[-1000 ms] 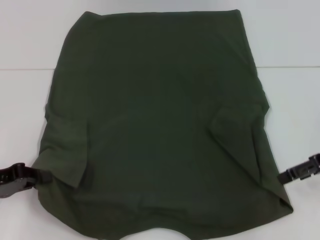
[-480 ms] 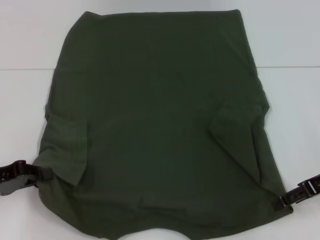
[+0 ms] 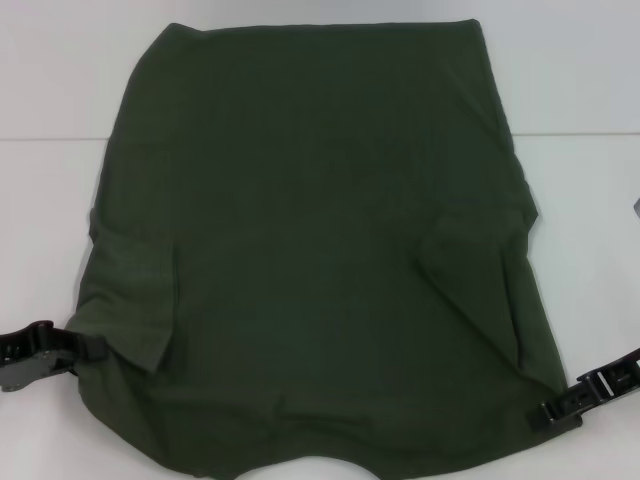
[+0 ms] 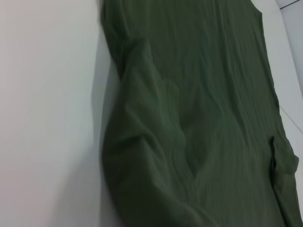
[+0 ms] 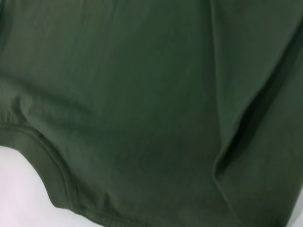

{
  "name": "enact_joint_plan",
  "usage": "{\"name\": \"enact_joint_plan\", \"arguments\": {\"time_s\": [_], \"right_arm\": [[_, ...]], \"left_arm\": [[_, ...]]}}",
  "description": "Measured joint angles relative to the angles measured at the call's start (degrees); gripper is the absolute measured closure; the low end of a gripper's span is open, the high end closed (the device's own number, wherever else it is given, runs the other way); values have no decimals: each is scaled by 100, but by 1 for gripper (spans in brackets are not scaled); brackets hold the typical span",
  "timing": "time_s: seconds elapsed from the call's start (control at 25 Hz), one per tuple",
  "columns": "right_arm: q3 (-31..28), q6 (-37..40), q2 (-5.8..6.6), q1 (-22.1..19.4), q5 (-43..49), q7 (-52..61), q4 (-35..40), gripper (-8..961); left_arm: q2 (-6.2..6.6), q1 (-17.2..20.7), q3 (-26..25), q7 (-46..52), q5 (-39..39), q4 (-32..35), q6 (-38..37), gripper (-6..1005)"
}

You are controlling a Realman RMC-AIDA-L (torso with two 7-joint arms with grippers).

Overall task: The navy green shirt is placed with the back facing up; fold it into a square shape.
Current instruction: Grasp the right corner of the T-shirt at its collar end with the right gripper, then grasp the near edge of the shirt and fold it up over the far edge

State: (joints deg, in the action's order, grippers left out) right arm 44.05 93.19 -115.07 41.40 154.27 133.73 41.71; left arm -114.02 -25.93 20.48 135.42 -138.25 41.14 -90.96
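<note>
The dark green shirt (image 3: 320, 250) lies flat on the white table (image 3: 40, 200) with its plain back up and both sleeves folded inward. Its neckline curves at the near edge. My left gripper (image 3: 80, 348) is at the shirt's near left edge, touching the fabric beside the folded sleeve. My right gripper (image 3: 550, 413) is at the shirt's near right corner. The left wrist view shows the shirt (image 4: 199, 118) and its rumpled side edge on the table. In the right wrist view the shirt (image 5: 142, 94) fills the picture, with a stitched edge (image 5: 52, 165) against the table.
Bare white table (image 3: 590, 230) lies on both sides of the shirt. A seam line (image 3: 50, 138) crosses the table behind the shirt's middle. The shirt's far hem (image 3: 320, 25) lies near the back of the view.
My right gripper has moved nearer and inward, from beside the shirt's right edge to its near right corner. The left gripper and the shirt have hardly moved.
</note>
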Motion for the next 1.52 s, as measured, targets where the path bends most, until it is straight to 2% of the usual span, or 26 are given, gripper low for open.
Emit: {"name": "enact_joint_plan", "arguments": {"time_s": [0.2,0.4,0.92,1.12,1.52], "right_arm": [[-26,-39,-78,21,-198,-16,-45,109],[-4,-53,-79,53,-637,-45,-33,124],[46,-67,-71,113,-635,6,-48,162],[36,-65,-39,110,-631,21,-36,401],[26,19,4,72,-627,25,-55,719]], "left_arm": [[-7,0,0,-2,0,3,3,958],[-6,0,0,-1,0,3,42,958],[11,0,0,1,0,2,55,957],[13,0,0,-1,0,-2,54,956],[24,8,3,-45,1,21,-25,956]]}}
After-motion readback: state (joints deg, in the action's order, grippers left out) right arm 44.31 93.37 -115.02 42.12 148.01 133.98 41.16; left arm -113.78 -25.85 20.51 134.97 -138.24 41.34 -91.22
